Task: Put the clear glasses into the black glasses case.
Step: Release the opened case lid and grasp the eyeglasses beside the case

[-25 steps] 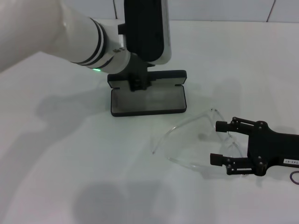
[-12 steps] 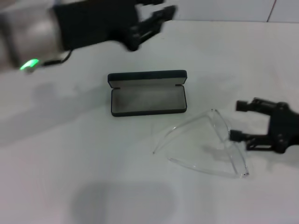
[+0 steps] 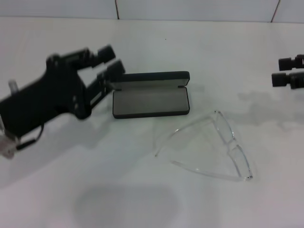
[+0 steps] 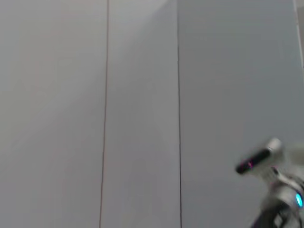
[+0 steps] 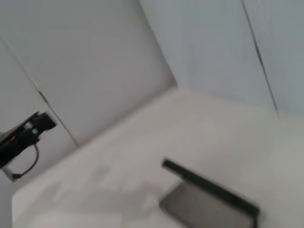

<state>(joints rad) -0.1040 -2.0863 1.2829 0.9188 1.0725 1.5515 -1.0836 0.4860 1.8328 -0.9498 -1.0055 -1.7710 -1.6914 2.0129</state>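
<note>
Partly cropped right hand [image 3: 286, 71], clear glasses [image 3: 213, 147] faint, uncased

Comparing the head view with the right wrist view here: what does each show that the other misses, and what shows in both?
Only the head view shows the clear glasses lying on the table outside the case, and the right pincer at the far right edge. Only the right wrist view shows the wall corner behind the table. Both show the black glasses case open and empty, and the left pincer, open.

No text, label or number can be read on anything here.
</note>
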